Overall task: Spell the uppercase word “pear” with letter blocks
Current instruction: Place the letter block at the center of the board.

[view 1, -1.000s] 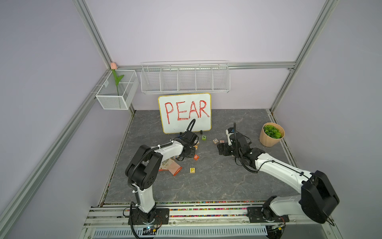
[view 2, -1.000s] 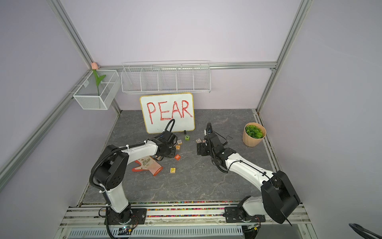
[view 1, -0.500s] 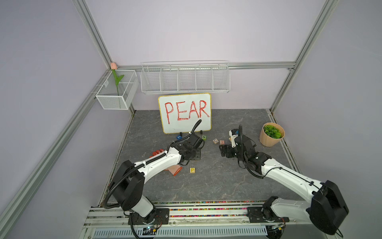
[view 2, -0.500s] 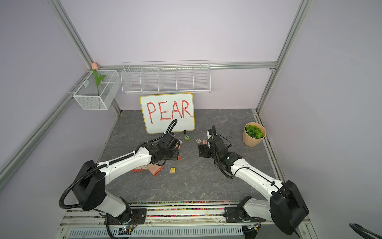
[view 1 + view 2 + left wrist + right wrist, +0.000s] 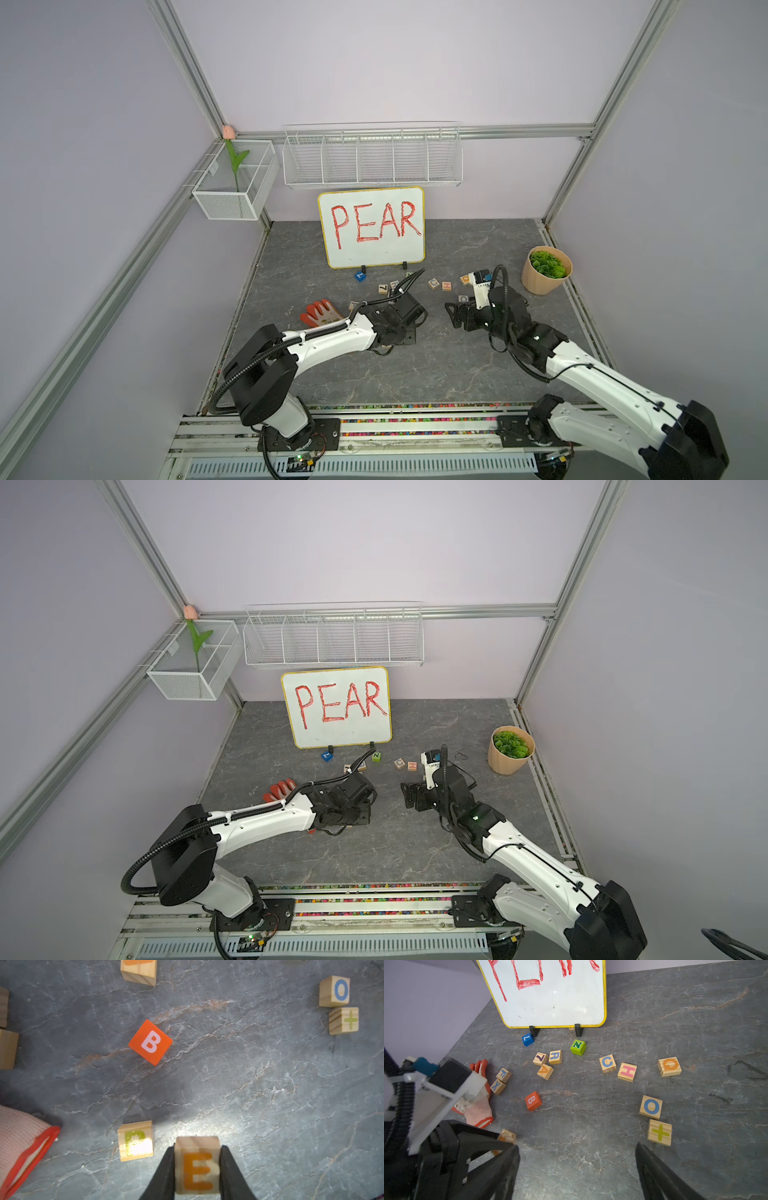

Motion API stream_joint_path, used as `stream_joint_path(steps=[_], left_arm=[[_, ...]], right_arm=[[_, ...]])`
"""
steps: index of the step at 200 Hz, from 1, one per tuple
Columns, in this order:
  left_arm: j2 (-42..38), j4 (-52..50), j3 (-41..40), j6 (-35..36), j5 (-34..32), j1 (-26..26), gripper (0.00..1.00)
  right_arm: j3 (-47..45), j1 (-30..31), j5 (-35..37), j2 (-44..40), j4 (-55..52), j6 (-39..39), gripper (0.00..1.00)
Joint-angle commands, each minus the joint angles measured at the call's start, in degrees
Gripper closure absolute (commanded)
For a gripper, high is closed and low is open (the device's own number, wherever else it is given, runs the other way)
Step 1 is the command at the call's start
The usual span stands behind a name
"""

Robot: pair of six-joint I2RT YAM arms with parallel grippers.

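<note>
Back from the cluster by the whiteboard (image 5: 371, 227) comes the left arm, swinging toward the front of the table (image 5: 270, 1084) over the last second, while the right arm has shifted only slightly. The left gripper (image 5: 197, 1147) is clamped on the E block (image 5: 197, 1165), one black finger pressed to each side face, with the orange letter facing the wrist camera. It looks to hang a little above the surface, though that is hard to be sure of.

Now the relation that counts. The P block (image 5: 135, 1140) rests on the table just beside the E, a narrow gap between them, and the E sits on the P's bowl side. Both letters read the same way up, so the order is already right. I judge the coming move to be a short, straight set-down, closing that gap without nudging the P.

The orange B cube (image 5: 150, 1042) lies clear of both. The R block (image 5: 555, 1057) and A block (image 5: 545, 1071) wait near the whiteboard's foot, almost touching each other. The right gripper (image 5: 576, 1146) hovers with its jaws wide apart and nothing in them, facing that pair. The left arm is closer to them in both top views, but it is busy.
</note>
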Motion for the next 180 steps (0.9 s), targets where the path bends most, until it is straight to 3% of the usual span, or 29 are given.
stream_joint_path(steps=[1, 180], left_arm=[[0.97, 1.0, -2.24, -3.4, -0.92, -0.49, 0.77], [8.22, 0.72, 0.97, 0.55, -2.41, -0.31, 0.73]], right_arm=[[-2.43, 0.46, -0.63, -2.25, -1.56, 0.36, 0.11], [-2.08, 0.93, 2.99, -4.02, -4.29, 0.9, 0.11]])
